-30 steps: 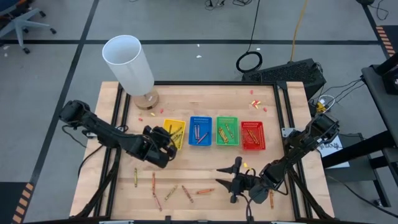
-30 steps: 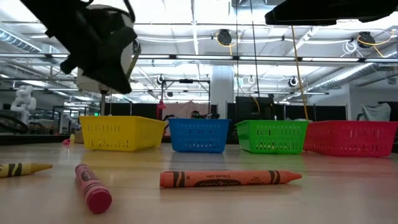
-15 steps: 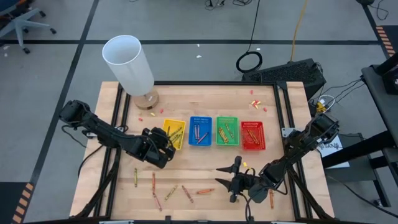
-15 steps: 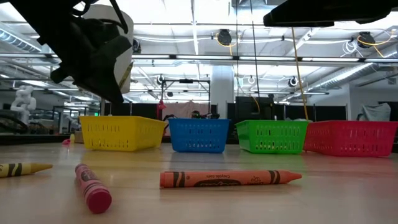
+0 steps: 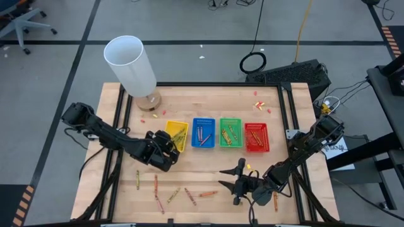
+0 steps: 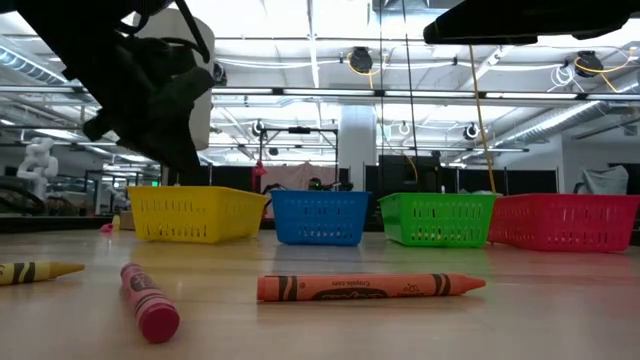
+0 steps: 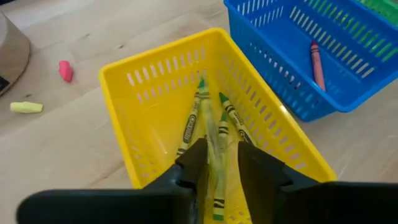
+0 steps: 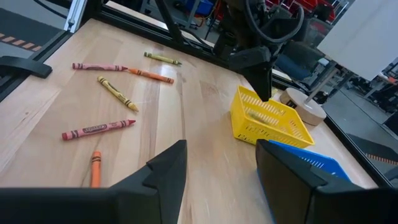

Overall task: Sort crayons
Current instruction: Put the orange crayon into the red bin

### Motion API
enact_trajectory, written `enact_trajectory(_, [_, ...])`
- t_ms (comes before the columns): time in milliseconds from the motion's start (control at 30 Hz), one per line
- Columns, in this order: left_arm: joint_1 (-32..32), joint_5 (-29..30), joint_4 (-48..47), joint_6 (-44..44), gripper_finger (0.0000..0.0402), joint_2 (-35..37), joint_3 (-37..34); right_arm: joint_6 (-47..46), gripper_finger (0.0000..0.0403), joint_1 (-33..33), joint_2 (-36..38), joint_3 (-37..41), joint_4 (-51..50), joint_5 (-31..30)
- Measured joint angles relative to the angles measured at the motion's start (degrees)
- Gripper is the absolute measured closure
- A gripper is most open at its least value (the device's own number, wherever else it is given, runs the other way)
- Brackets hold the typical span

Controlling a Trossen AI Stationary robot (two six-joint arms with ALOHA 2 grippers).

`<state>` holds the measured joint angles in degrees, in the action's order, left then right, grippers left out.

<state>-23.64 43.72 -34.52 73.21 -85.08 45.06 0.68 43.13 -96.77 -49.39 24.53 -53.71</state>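
Observation:
My left gripper (image 5: 168,141) (image 7: 222,171) hangs open over the near end of the yellow tray (image 5: 177,133) (image 7: 161,59), pointing slantwise down into it. A blurred yellow crayon (image 7: 217,140) stands upright in the gap between its fingers. Two green crayons (image 7: 193,118) lie on the tray floor. My right gripper (image 5: 229,179) (image 8: 221,162) waits open above the table's near middle, with nothing between its fingers. Several loose crayons (image 5: 173,195) lie on the wood near the front edge, among them an orange one (image 6: 370,287) and a red one (image 6: 150,303). My left gripper has the blurred yellow crayon (image 7: 216,186) between its fingers, end down over the yellow tray. I cannot tell whether either finger touches it.
Blue (image 5: 203,132), green (image 5: 230,132) and red (image 5: 256,137) trays stand in a row right of the yellow one, each with crayons inside. A tall white cylinder on a round base (image 5: 131,63) stands at the far left. Pink scraps (image 5: 259,104) lie at the far left.
My left gripper has sunk a little toward the yellow tray and turned slightly. My right gripper has kept still.

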Motion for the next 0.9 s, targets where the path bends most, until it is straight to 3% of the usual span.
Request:
enact_trajectory(167, [0.00,0.03,0.58,-0.05,0.0294,-0.72,-0.02,-0.03,0.0227,0.00,-0.01,0.00,-0.77,0.00])
enact_trajectory(500, [-2.82,0.49,1.44,-3.56,0.0293,2.03,0.55,-2.46,0.0227,0.02,-0.01,0.00,-0.83,0.14])
enact_trajectory(600, [-4.30,1.72,1.51,-3.80,0.0293,3.17,2.00,-3.33,0.0227,0.02,-0.01,0.00,-0.83,4.13])
enact_trajectory(733, [-6.42,4.79,6.94,-11.14,0.0293,3.50,3.26,-5.16,0.0227,0.00,-0.01,-0.02,-0.81,11.63])
enact_trajectory(900, [-8.24,4.78,19.65,-26.00,0.0293,3.48,3.39,-6.02,0.0227,-0.02,-0.01,-0.02,-0.83,14.64])
